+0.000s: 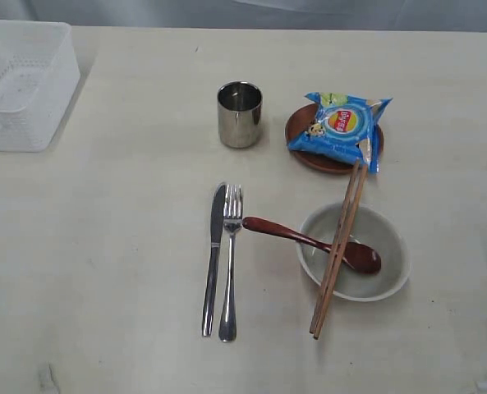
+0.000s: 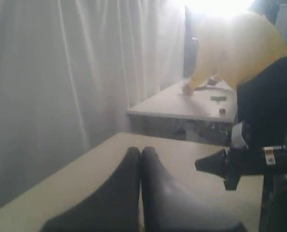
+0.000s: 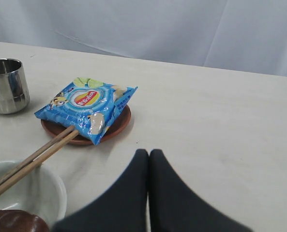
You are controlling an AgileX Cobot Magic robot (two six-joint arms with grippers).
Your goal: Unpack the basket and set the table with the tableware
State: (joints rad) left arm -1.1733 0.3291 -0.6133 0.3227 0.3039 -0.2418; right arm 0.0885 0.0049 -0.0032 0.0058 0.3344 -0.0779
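Brown plate (image 3: 120, 123) well away from right jaws, untouched, those and left jaws pressed together

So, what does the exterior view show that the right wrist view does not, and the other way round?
Only the exterior view: the empty white basket, and the knife and fork lying side by side. Only the right wrist view: the right gripper, jaws shut, holding nothing. Both: the steel cup, the chip bag on the brown plate, and the chopsticks laid across the bowl.
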